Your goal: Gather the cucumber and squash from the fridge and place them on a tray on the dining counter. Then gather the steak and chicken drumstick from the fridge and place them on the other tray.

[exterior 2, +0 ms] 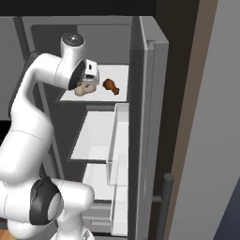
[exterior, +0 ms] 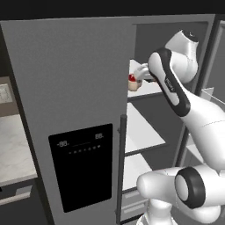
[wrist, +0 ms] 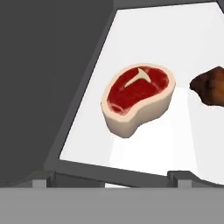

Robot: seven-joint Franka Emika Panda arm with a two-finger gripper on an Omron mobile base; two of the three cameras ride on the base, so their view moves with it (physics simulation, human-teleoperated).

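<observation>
The fridge stands with its right door swung open and the arm reaching into the top shelf. On that white shelf lies the steak, red on top with a cream rim. To its right is the dark brown chicken drumstick. My gripper hovers just above and in front of the steak, open, with nothing between its fingers. The cucumber, squash, both trays and the dining counter are out of view.
Two more white shelves sit below the top one, and a clear door bin hangs on the open door. The closed left door carries a black dispenser panel and a dark handle. A marble counter lies at the left.
</observation>
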